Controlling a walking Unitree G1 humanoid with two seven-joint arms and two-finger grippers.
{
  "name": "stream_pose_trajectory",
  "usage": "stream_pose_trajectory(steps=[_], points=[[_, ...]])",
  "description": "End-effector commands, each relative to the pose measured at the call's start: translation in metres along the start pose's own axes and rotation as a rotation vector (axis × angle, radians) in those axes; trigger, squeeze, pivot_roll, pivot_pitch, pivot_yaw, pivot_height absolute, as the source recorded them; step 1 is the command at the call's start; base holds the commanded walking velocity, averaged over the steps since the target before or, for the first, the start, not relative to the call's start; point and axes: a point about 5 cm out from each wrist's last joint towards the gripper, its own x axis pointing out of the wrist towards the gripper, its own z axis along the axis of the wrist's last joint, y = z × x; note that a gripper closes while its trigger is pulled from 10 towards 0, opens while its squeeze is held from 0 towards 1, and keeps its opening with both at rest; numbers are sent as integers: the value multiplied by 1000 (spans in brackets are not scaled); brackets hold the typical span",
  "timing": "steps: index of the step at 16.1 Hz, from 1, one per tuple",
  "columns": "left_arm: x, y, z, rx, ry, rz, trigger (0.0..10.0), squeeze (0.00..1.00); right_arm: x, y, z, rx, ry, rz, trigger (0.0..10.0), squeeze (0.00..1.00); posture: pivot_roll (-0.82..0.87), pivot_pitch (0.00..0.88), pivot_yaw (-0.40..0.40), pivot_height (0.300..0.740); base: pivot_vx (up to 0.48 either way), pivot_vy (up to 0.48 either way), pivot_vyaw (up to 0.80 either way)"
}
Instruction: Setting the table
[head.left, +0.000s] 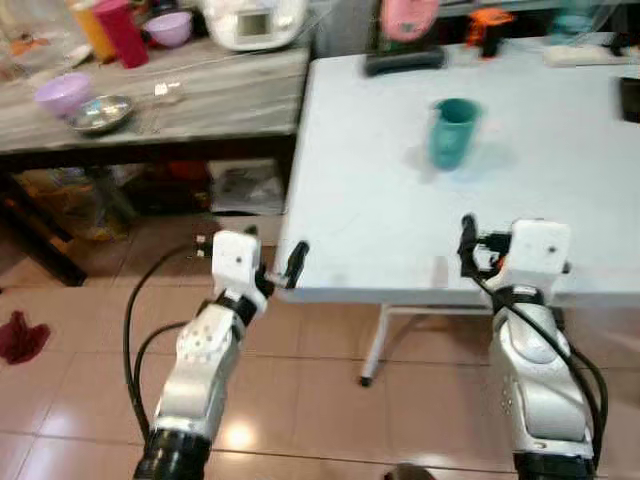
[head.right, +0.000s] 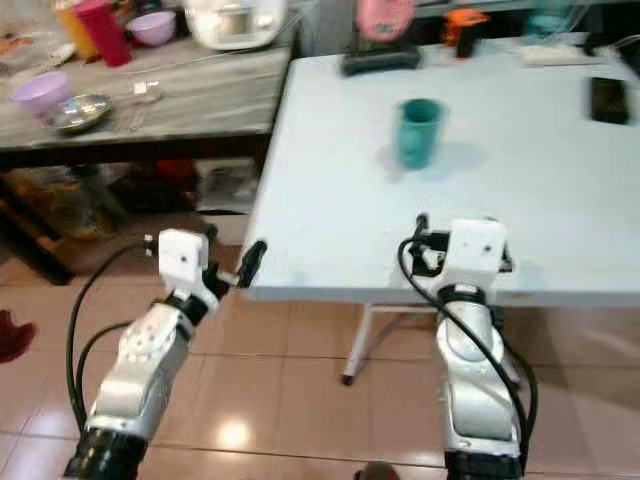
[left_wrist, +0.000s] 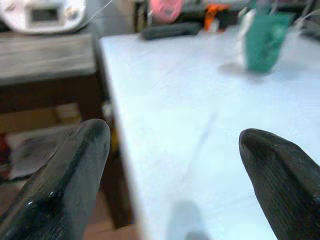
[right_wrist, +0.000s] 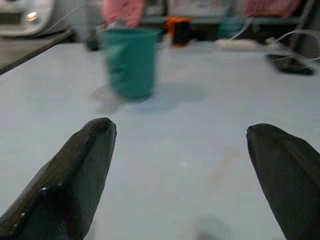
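Teal cup (head.left: 455, 132): upright on the white table (head.left: 380, 210), well in from its near edge, toward the far side; probably already set as part of the place setting.
Left gripper (left_wrist: 172, 165): fingers spread, empty; at the table's near left corner.
Right gripper (right_wrist: 182, 165): fingers spread, empty; low over the near edge, aimed at the cup.
Side counter (head.left: 200, 95): purple bowl (head.left: 62, 94), metal bowl (head.left: 100, 112); likely next to fetch.

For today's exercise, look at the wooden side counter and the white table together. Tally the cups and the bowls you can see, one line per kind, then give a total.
Cups: 3, green cup on the white table, red cup and orange cup on the counter.
Bowls: 3, two purple bowls, one metal bowl.
Total: 6
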Motion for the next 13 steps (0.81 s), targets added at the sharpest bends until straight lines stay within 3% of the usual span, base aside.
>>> stream_pose_trajectory(steps=[1,5,10,13], points=[[-7,11,-3,-3,16,21,10000,0,-1,9,2,21,-7,28,10000,0,-230,110,121,740,0,0,0],[-6,9,-4,-27,13,2,10000,0,-1,10,2,24,-6,37,10000,0,-237,109,122,740,0,0,0],[-5,4,-4,-46,12,-23,10000,0,-3,11,3,14,-15,49,10000,0,-247,112,122,740,287,0,0],[-6,2,-6,-53,14,-30,10000,0,-2,10,4,9,-18,42,10000,0,-250,112,120,740,306,0,460]])
